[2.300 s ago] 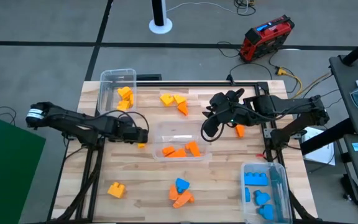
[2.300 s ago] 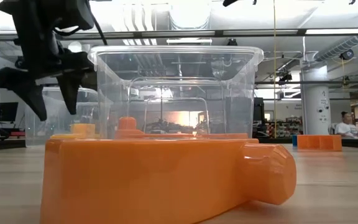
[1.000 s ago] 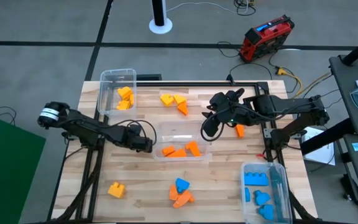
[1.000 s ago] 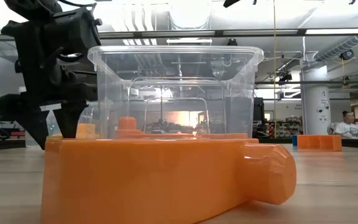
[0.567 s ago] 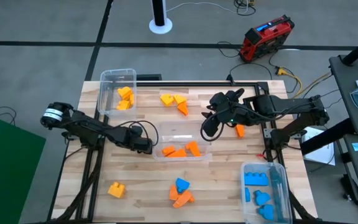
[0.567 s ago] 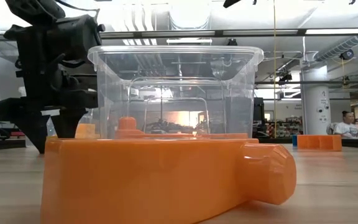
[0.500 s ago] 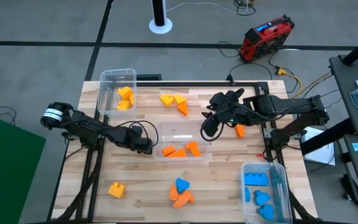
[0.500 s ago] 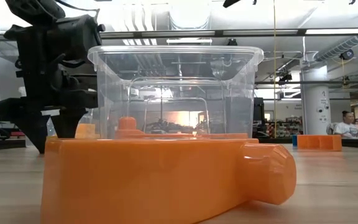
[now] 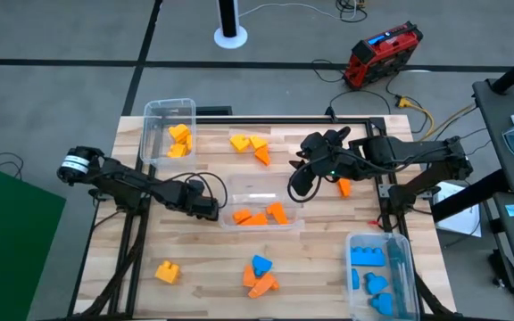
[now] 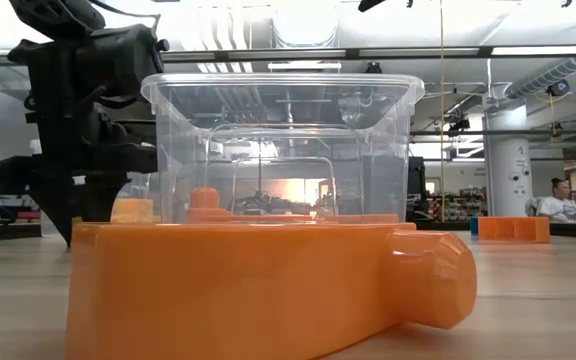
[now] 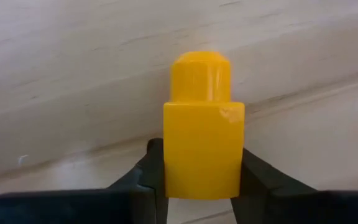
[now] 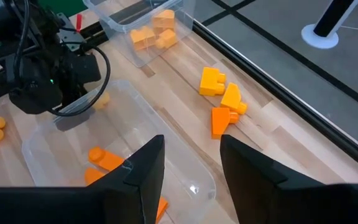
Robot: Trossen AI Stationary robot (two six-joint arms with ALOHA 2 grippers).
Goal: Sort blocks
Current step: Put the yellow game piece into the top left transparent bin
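Blocks, small plastic pieces in yellow, orange and blue, are lying scattered over the wooden table [image 9: 328, 259] and in three clear bins.

- Yellow block [image 11: 204, 134]: a brick with one round stud on top, glossy and plain. It is sitting on the table between the fingers [image 11: 143, 177] of the left gripper [image 9: 207, 209], which are pressing against its two sides, just off the 9 o'clock end of the middle bin [image 9: 259, 185].
- Middle bin: it is holding several orange blocks [image 9: 259, 216], wedges among them.
- Far-left bin [image 9: 169, 109], at 11 o'clock on the table: it is holding yellow blocks [image 9: 179, 139].
- Loose group [image 9: 250, 145] at 12 o'clock: yellow and orange pieces are lying close together.
- Near bin [image 9: 377, 276], at 5 o'clock: it is holding blue blocks [image 9: 367, 256].
- Cluster [image 9: 259, 275] at 6 o'clock: a blue piece is lying against orange ones.
- Single yellow brick [image 9: 166, 271] at 7 o'clock is lying alone.
- One orange block [image 9: 344, 187] is lying at 3 o'clock beside the right arm.
- Right gripper [image 12: 188, 162]: it is hovering over the 3 o'clock end of the middle bin, fingers spread and holding nothing.
- Large orange block [image 10: 258, 285]: it is filling the low view's foreground, with a rounded stud at one end.

No writing is readable on any block or bin.
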